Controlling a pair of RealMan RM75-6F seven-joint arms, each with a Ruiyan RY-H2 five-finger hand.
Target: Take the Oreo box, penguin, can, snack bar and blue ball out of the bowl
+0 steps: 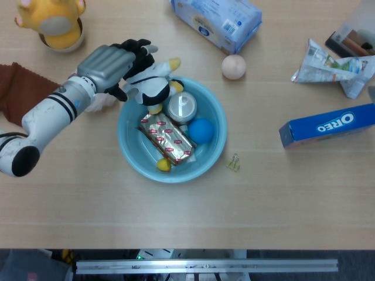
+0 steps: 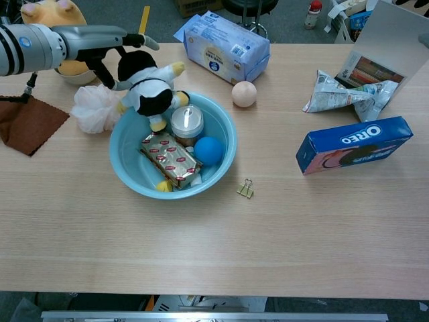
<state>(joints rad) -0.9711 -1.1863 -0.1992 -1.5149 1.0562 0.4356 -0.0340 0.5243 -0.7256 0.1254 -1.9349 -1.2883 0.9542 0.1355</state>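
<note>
The light blue bowl [image 1: 130, 158] [image 2: 124, 168] sits left of centre on the table. The penguin [image 1: 155, 85] [image 2: 153, 97] leans on its far-left rim. My left hand [image 1: 114, 61] [image 2: 100, 40] is open around its black head, fingers over the top and thumb under it. Inside the bowl lie the silver can [image 1: 180, 106] [image 2: 187, 123], the foil snack bar [image 1: 166, 137] [image 2: 169, 159] and the blue ball [image 1: 201, 130] [image 2: 208, 151]. The Oreo box [image 1: 328, 126] [image 2: 354, 145] lies on the table at the right. Only a grey sliver of my right hand [image 2: 422, 40] shows at the frame edge.
A yellow plush toy [image 1: 53, 23], a brown cloth [image 1: 17, 88] and a white puff [image 2: 90, 107] are at the far left. A tissue pack [image 1: 217, 20], a peach ball [image 1: 234, 67] and a crumpled wrapper [image 1: 331, 67] lie behind. A binder clip [image 1: 234, 163] lies right of the bowl.
</note>
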